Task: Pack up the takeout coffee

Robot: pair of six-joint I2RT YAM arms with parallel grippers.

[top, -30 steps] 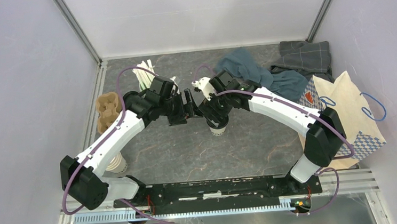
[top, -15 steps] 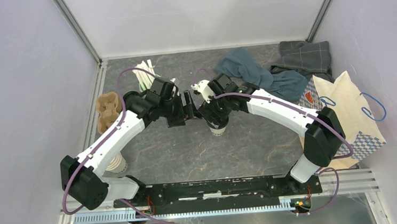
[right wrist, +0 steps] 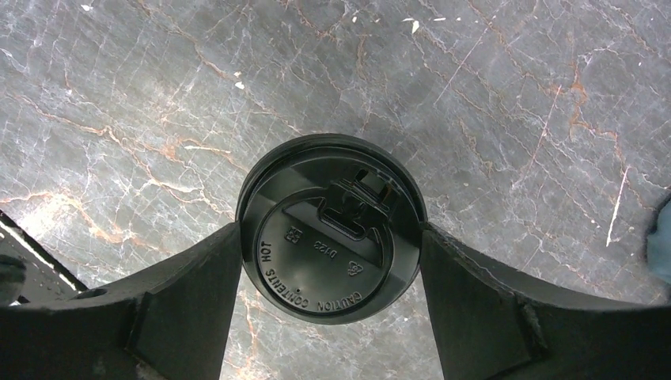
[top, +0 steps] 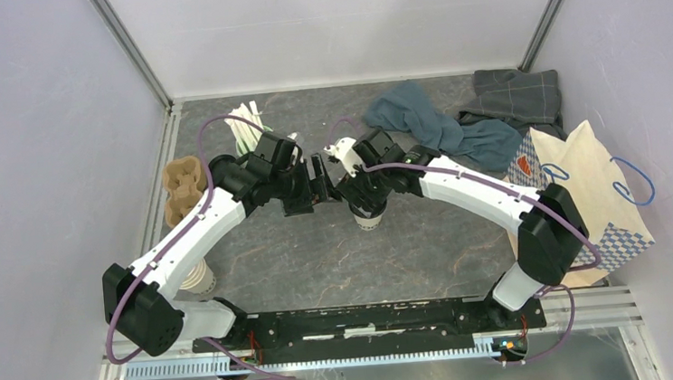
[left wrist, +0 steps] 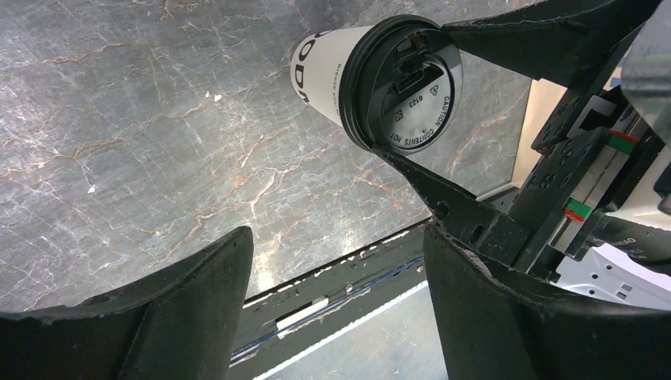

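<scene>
- Near the surface's middle, the takeout coffee (right wrist: 294,178) stands upright — right gripper (right wrist: 330,231) jaws pinching the rim of its black lid (right wrist: 328,265).
- Left gripper (left wrist: 334,237) jaws wide, empty.
- Grip gently; lift level toward the bag (top: 588,197).

The right claw (right wrist: 328,237) is black, and the takeout coffee (left wrist: 324,75) within it is white with black lettering under a black lid (right wrist: 328,261). Beneath the claw the table (right wrist: 514,95) is grey marble veined rust and white. To the claw's right: a teal cloth (top: 418,115), a dark grey cloth (top: 516,94) with a thin pale check, and a cream bag (top: 586,179) — blue handles, blue-and-white chequered band. To its left, a brown carrier (top: 180,189).
</scene>
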